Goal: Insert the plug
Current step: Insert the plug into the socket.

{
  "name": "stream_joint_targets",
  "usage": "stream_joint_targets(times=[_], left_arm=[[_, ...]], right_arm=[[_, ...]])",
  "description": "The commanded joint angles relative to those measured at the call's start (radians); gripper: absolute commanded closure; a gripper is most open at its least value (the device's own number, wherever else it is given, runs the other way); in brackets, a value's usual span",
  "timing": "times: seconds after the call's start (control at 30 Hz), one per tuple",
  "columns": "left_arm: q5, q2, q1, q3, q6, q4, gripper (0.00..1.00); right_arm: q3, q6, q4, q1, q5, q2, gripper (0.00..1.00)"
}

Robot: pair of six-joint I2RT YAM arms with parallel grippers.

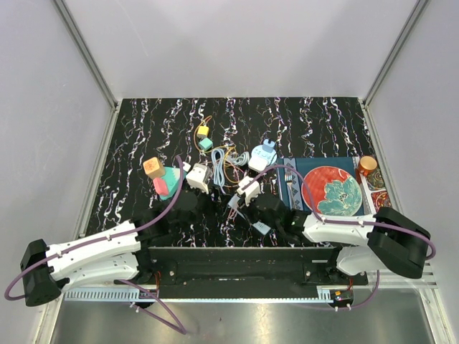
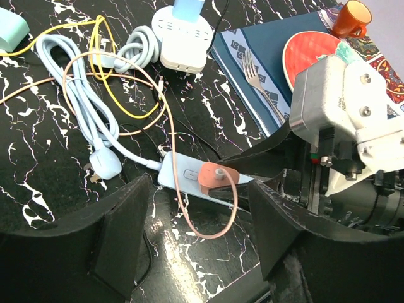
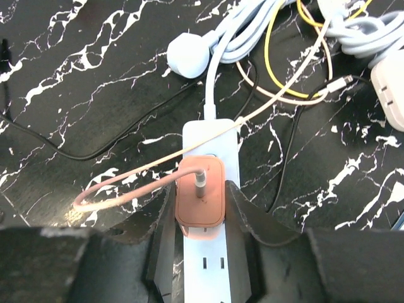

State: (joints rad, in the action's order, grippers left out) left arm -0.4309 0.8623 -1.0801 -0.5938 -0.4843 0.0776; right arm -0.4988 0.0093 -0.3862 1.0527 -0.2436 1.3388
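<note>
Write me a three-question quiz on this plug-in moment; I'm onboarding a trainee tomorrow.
1. True or false: the right gripper is shut on the pink plug.
2. Directly under the pink plug lies: A) the power strip; B) the red plate; C) the fork.
3. Fill in: the left gripper has its jaws ____.

Key: 1 false; 2 A; 3 open.
</note>
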Motion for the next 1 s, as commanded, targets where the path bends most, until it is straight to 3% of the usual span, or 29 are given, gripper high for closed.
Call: stream_joint_targets(times=[0.0, 0.43, 0.7, 0.97], left_arm=[[-0.037, 0.006, -0.004, -0.012, -0.004, -0.03, 0.34], [-0.043, 0.012, -0.004, -0.029, 0.019, -0.001, 0.34], [-0.077, 0.006, -0.003, -0.061, 0.03, 0.045, 0.32], [-0.055, -0.035, 0.055, -0.138, 0.099, 0.135, 0.31]], right_arm=[[-0.053, 0.086, 0.305, -0.002, 0.02, -0.042, 0.63], [-0.191, 0.199, 0.533, -0.002, 0.033, -0.003, 0.53], [-0.334, 0.186, 0.729, 0.0, 0.053, -0.017, 0.28], [-0.569, 0.1, 0.963, -0.019, 0.104, 0.091, 0.24]])
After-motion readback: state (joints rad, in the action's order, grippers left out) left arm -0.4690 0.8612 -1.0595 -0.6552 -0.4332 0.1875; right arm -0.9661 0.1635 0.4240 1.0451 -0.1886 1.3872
